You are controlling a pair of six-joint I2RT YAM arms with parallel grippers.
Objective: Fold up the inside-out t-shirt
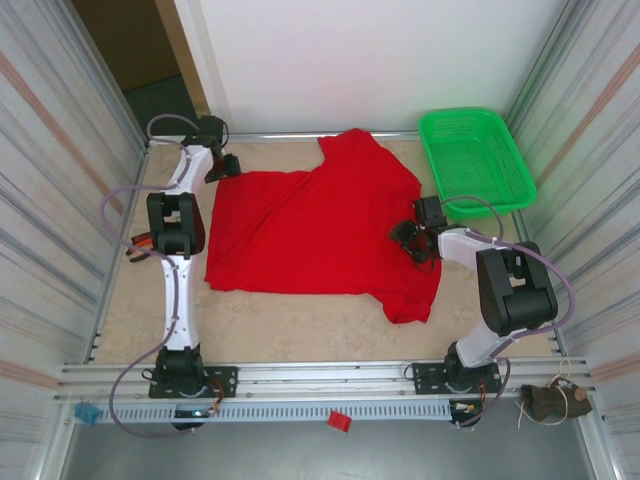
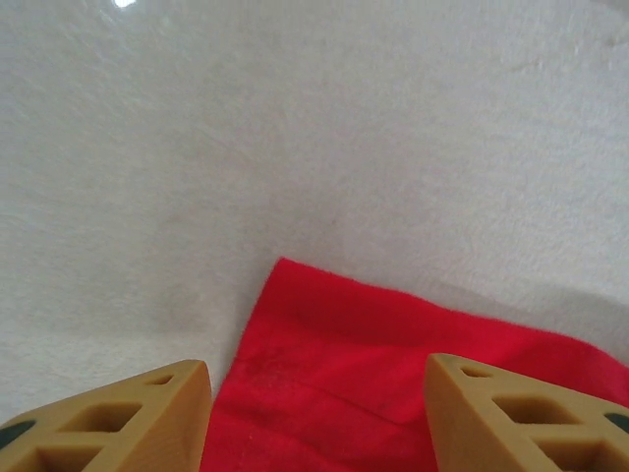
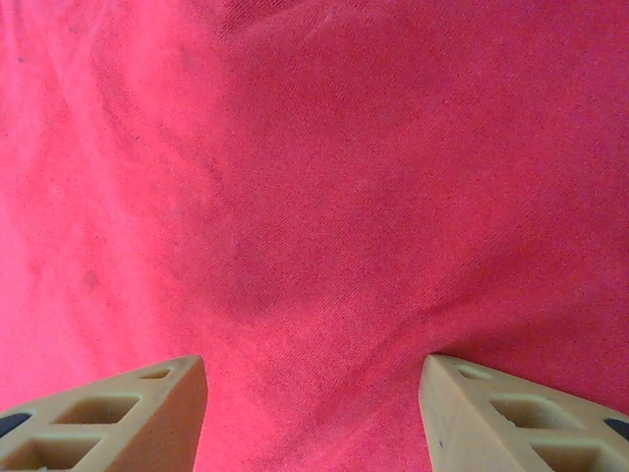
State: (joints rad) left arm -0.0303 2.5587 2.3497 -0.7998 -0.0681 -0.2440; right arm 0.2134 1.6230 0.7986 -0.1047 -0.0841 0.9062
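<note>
Covering part of the bright red cloth t-shirt (image 1: pixel 310 225), the right gripper (image 3: pixel 313 358) stands spread and empty; the left gripper (image 2: pixel 316 362), likewise spread, overhangs a shirt corner, its fingers cropped.

This is looking like a robotics lab, with a purpose-built test cell. A beige table (image 1: pixel 300 325) is sitting boxed in by ribbed panel walls (image 1: pixel 50 200) rising along its left and right sides, and a plain white wall (image 1: pixel 370 60) is standing behind its far edge. Along the table's near edge a slotted aluminium rail (image 1: pixel 320 378) is carrying two bolted robot arms (image 1: pixel 178 260), and loose cables (image 1: pixel 118 200) are looping over the table's left side.
</note>
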